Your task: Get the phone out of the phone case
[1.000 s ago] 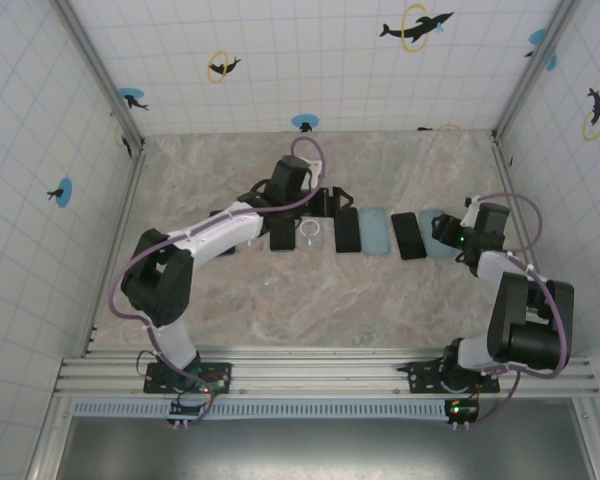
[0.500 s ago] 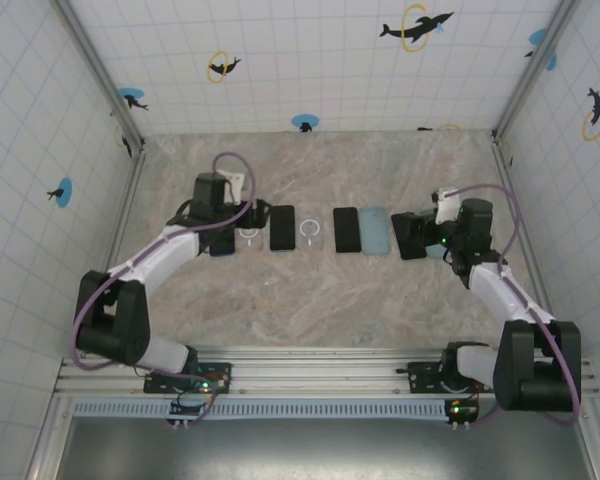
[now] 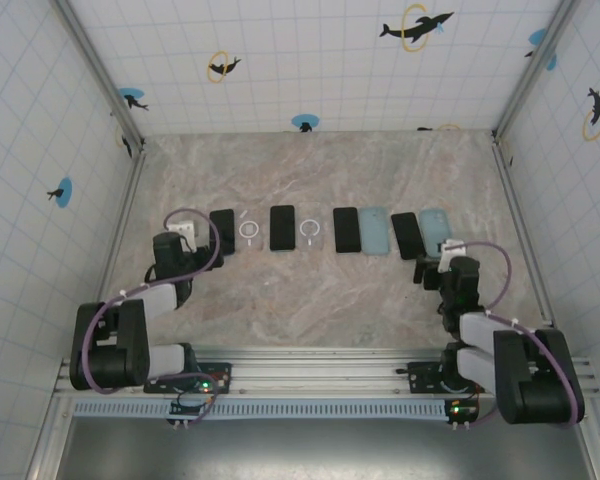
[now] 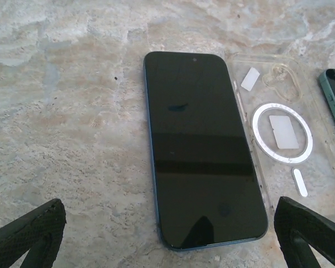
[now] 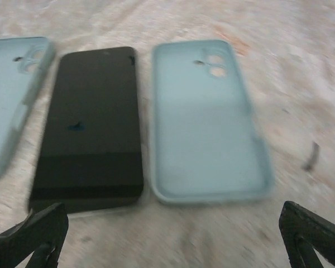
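A row of black phones and empty cases lies across the table's middle. At its left end a black phone lies flat beside a clear case with a white ring. My left gripper hovers open just short of that phone, holding nothing. At the right end another black phone lies next to a light blue case. My right gripper is open and empty, on the near side of both.
Between the ends lie a black phone, a second clear case, a black phone and a second light blue case. Tiled walls enclose the marble table. Bare marble stretches in front of the row.
Both arms have pulled back from the row toward the near edge. The left gripper moved from the middle to the left end. The right gripper backed off the right-end phone.
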